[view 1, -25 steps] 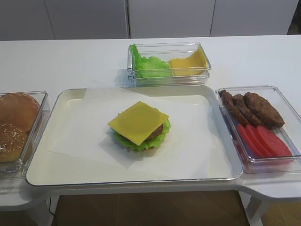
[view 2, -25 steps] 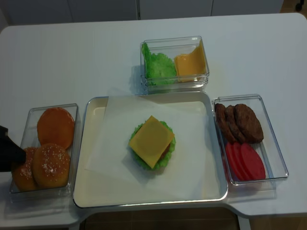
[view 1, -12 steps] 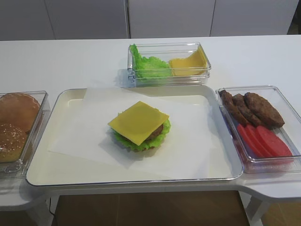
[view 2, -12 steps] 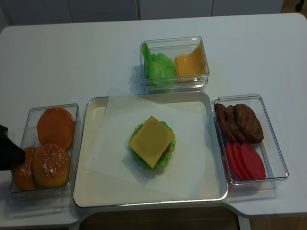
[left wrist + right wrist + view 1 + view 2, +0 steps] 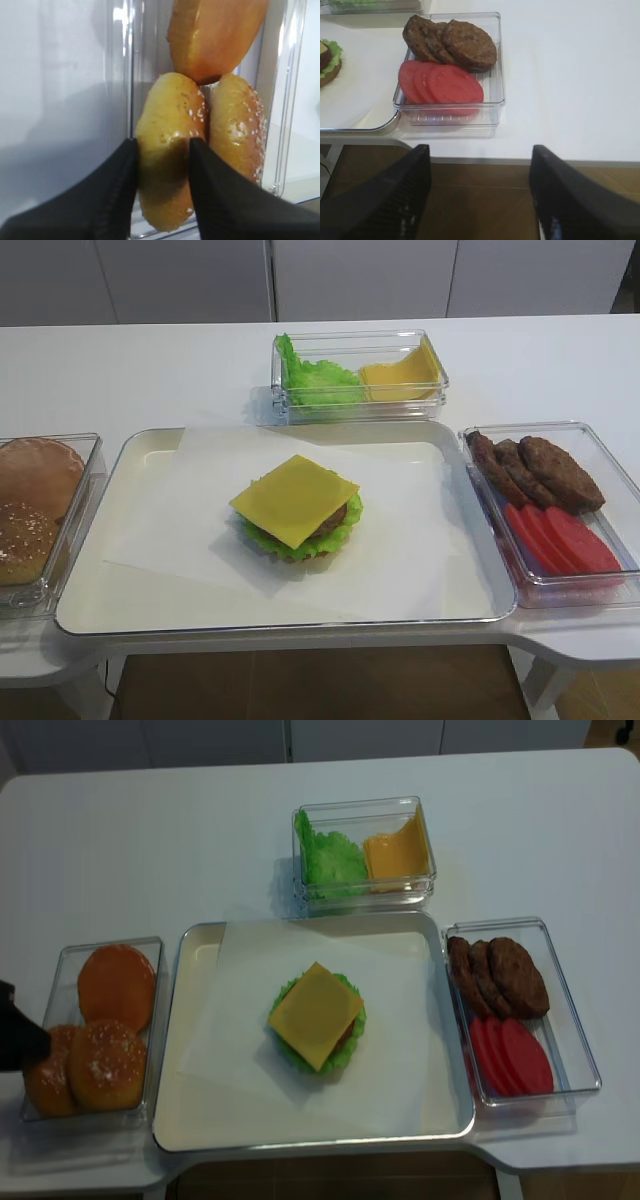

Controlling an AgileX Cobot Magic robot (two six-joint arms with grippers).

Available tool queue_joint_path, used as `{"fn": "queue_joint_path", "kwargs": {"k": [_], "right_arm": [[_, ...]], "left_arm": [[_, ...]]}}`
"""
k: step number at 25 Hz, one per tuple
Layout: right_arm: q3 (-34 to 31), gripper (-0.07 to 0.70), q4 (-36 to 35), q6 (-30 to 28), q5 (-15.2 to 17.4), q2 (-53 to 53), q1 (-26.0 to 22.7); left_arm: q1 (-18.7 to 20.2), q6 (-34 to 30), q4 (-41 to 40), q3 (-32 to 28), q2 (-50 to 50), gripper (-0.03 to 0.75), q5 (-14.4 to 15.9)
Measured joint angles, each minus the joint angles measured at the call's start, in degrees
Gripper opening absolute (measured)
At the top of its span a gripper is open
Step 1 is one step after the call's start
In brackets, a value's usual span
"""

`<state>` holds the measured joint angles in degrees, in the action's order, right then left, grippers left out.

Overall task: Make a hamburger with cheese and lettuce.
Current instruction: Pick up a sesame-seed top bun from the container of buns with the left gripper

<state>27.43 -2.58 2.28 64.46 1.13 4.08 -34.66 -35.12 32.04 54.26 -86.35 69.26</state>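
exterior high view: on the tray (image 5: 120, 600) the hamburger (image 5: 298, 510) sits open, cheese (image 5: 294, 499) on top, lettuce (image 5: 345, 528) under. left gripper (image 5: 161, 165), out of this view, is clamped on a seeded bun (image 5: 167, 150) inside the bun box (image 5: 150, 1020). right gripper (image 5: 479, 180) stands apart, holding nothing.

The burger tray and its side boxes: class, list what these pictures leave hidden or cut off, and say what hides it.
- Left pincer: jaws hug a sesame bun; their back ends are cut off by the wrist view's bottom edge. Overhead, only a dark sliver shows at the left edge.
- Bun box: cropped by the front view's left edge.
- Below the cheese: patty and lettuce only peek out.
- Right pincer: holds nothing.
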Motion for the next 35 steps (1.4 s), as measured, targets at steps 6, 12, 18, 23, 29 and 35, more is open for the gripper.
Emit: {"fn": "queue_joint_path", "kwargs": {"k": [6, 12, 18, 23, 29, 35], "right_arm": [[0.0, 0.468, 0.0, 0.0, 0.0, 0.0, 0.0], [0.0, 0.468, 0.0, 0.0, 0.0, 0.0, 0.0], [0.0, 0.468, 0.0, 0.0, 0.0, 0.0, 0.0], [0.0, 0.468, 0.0, 0.0, 0.0, 0.0, 0.0], [0.0, 0.468, 0.0, 0.0, 0.0, 0.0, 0.0], [0.0, 0.468, 0.0, 0.0, 0.0, 0.0, 0.0]], "left_arm": [[0.0, 0.0, 0.0, 0.0, 0.6, 0.226, 0.0], [0.0, -0.3, 0.2, 0.0, 0.6, 0.185, 0.1], [0.0, -0.7, 0.9, 0.0, 0.6, 0.167, 0.2], [0.0, -1.0, 1.8, 0.0, 0.8, 0.118, 0.3], [0.0, -1.1, 2.0, 0.0, 1.1, 0.112, 0.4], [0.0, -1.8, 2.0, 0.0, 2.5, 0.099, 0.4]]}}
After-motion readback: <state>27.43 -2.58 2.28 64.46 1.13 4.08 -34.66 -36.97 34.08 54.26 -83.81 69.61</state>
